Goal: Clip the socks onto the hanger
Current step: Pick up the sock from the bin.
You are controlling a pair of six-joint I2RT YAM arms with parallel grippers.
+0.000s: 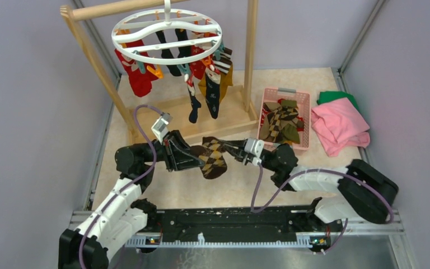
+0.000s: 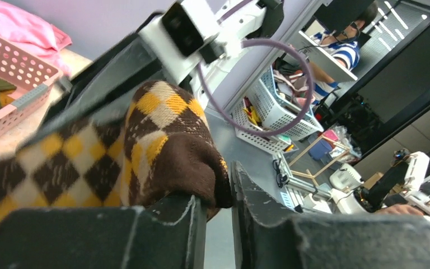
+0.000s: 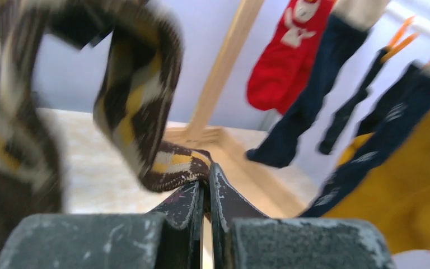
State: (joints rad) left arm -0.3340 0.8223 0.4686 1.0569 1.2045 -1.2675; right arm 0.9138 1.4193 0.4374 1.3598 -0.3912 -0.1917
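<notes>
Passing argyle sock [image 1: 213, 157] from left claw [image 1: 197, 157] to right claw [image 1: 236, 152]

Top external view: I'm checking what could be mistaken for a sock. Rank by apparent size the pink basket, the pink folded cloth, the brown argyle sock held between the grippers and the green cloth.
1. pink folded cloth and pink basket: look alike, unranked
2. brown argyle sock
3. green cloth, mostly hidden

Brown argyle sock [image 1: 213, 157], pink basket [image 1: 285, 93], white hanger [image 1: 167, 35]
</notes>
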